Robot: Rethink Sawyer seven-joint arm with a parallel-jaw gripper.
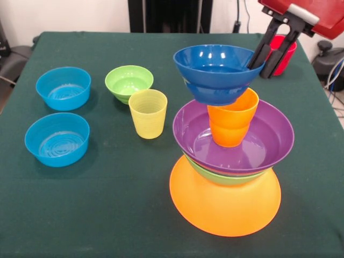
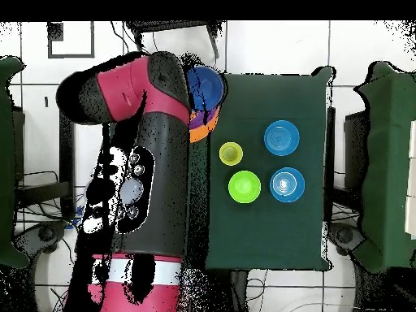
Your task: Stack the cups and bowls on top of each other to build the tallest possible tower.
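Now, at your upper right, the black gripper [image 1: 270, 54] grips the rim of the round dark blue plastic bowl [image 1: 216, 72] above the multicoloured tower [image 1: 228, 177].

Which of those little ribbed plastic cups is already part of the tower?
The orange ribbed plastic cup: it stands inside the purple bowl with the dark blue bowl held above it. The translucent yellow cup and red cup stand apart.

A robot lab: cloth-covered table [image 1: 107, 215], loose cables [image 1: 334, 75] on a tiled floor [image 2: 276, 45], spare tables around.
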